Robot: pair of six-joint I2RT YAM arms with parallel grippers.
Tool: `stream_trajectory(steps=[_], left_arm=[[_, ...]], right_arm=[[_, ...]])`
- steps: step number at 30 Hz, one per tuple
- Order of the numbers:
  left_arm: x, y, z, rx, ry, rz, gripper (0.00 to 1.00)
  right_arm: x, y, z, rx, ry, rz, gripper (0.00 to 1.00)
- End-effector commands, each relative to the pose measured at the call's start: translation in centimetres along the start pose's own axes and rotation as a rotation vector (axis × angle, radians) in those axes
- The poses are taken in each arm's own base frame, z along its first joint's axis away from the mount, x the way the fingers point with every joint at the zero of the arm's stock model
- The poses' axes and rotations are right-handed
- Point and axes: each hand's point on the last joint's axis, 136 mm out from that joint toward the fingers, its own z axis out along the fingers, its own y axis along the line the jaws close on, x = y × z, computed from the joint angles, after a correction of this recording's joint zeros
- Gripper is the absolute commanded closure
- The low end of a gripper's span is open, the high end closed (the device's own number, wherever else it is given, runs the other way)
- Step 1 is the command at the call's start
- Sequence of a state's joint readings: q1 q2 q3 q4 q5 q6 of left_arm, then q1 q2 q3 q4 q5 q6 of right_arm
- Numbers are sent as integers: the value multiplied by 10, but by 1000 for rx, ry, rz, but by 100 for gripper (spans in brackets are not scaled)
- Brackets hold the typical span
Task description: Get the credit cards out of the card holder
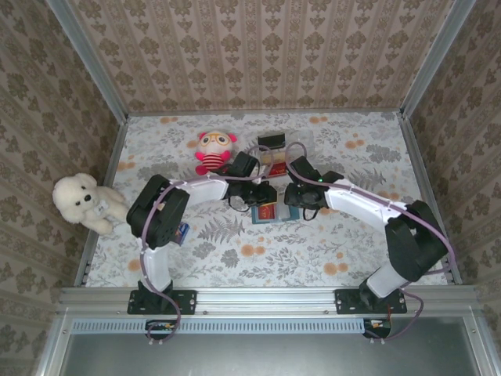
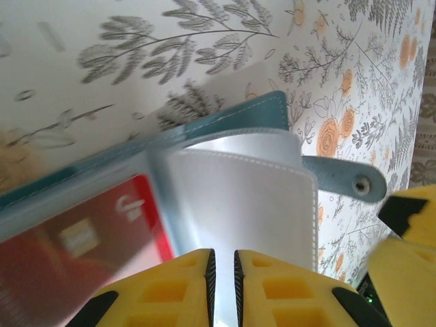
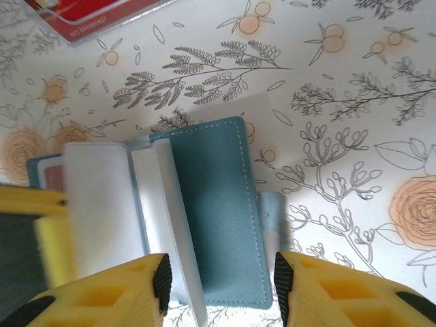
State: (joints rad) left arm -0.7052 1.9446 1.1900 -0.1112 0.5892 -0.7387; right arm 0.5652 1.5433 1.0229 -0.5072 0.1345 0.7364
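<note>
Yellow fingers (image 2: 272,286) of my L gripper (image 2: 222,269) sit nearly together, not yet closed on a clear sleeve leaf (image 2: 238,197) of the card holder (image 2: 262,114). Their tips show near the bottom of the L wrist view. Under the next sleeve, 1 red card (image 2: 82,238) shows with pale print. It's blurred and runs off the frame's left side. Teal strap (image 2: 344,178) w/ a snap sticks out past the leaf.

R gripper (image 3: 221,279) is part open, 1 finger either side of the holder's teal cover panel. Can't tell if either finger touches it. In that view the white leaves stand up and hide most of the slots. Only a pinkish card edge peeks out at the left, so my sure card count in the holder is 1.

From overhead, both wrists cover most of the holder, which lies about mid desk (image 1: 352,251).

Behind it, toward the far edge, is 1 clear tray (image 1: 297,145). Its contents are too small to sort out.

2 soft toys: a pink doll (image 1: 215,151) left of the tray and a white plush dog (image 1: 82,202) at the desk's left edge. 1 small blue can (image 1: 183,233) is half hidden by the L arm.
</note>
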Motion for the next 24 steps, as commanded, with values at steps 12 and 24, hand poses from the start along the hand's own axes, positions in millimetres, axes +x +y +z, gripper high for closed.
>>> stream_trajectory(steps=[12, 24], left_arm=[[10, 9, 32, -97, 67, -7, 98], [8, -5, 18, -51, 70, -5, 100]], right_arm=[[8, 24, -8, -248, 0, 94, 76], [19, 20, 34, -154, 97, 147, 96]])
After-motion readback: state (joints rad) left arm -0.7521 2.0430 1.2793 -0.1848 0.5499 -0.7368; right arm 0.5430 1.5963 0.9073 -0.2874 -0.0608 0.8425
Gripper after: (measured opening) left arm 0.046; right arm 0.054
